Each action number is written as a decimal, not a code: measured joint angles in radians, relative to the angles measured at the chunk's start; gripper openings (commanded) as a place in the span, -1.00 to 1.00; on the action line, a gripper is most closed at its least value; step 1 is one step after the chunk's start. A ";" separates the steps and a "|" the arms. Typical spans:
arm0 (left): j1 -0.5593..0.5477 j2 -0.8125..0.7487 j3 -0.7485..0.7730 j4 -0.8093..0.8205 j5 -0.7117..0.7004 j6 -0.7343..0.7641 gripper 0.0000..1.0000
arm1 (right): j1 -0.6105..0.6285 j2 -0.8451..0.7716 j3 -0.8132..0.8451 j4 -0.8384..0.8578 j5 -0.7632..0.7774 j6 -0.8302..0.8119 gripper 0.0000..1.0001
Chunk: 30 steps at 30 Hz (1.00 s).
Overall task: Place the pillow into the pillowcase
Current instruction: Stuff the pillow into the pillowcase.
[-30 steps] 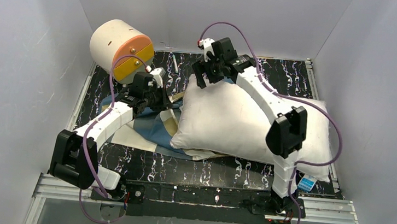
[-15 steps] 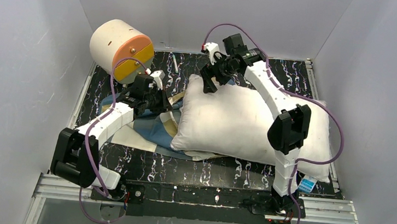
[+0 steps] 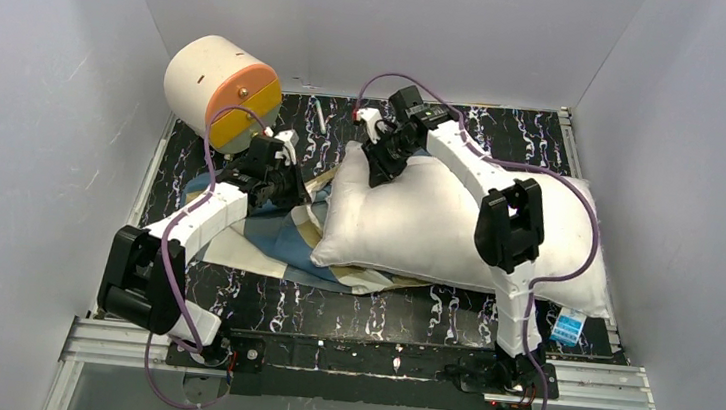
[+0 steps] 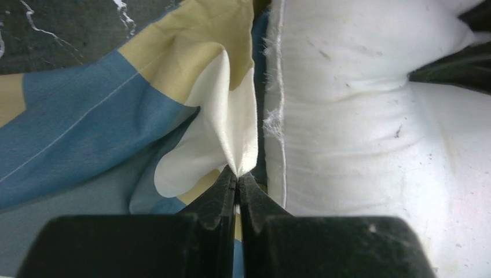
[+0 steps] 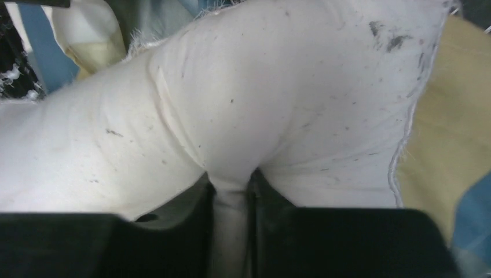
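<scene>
Across the middle and right of the table [image 3: 358, 315] the pillow [image 3: 437, 227] lies flat. Its left end rests on the pillowcase [image 3: 270, 241], which spreads out to the left and runs partly beneath it. No part of the pillow looks to be inside the case; it sits on top of the fabric, so I judge the cover holds nothing yet.

The right gripper [image 5: 230, 188] pinches a ridge of the pillow's white cloth at its far left corner, jaws narrowed onto it. Just left of that, the left gripper [image 4: 238, 176] is clamped on a cream fold of the pillowcase edge, close beside the pillow's seam.

The step in hand appears to be setting both grips for insertion. Next, the left arm would need to lift its fold to open the mouth while the right pushes the pinched corner leftward into it.

At the far left stands a cream-and-orange cylinder [image 3: 215, 85]. A small blue packet [image 3: 565, 330] lies by the pillow's near right corner.
</scene>
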 measured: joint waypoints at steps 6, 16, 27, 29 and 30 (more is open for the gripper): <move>0.000 0.012 0.062 -0.051 -0.044 0.024 -1.00 | -0.005 -0.186 -0.266 0.142 0.019 0.009 -0.97; -0.001 -0.007 0.130 -0.101 -0.014 0.122 -1.00 | 0.183 -0.530 -0.465 0.199 0.362 0.013 -0.97; 0.000 -0.092 0.110 -0.121 0.020 0.110 -1.00 | 0.163 -0.554 -0.370 0.200 0.743 0.082 -0.97; 0.000 -0.099 0.110 -0.124 0.037 0.101 -1.00 | 0.163 -0.562 -0.370 0.197 0.769 0.095 -0.97; 0.000 -0.101 0.110 -0.123 0.050 0.096 -1.00 | 0.164 -0.564 -0.370 0.197 0.781 0.101 -0.97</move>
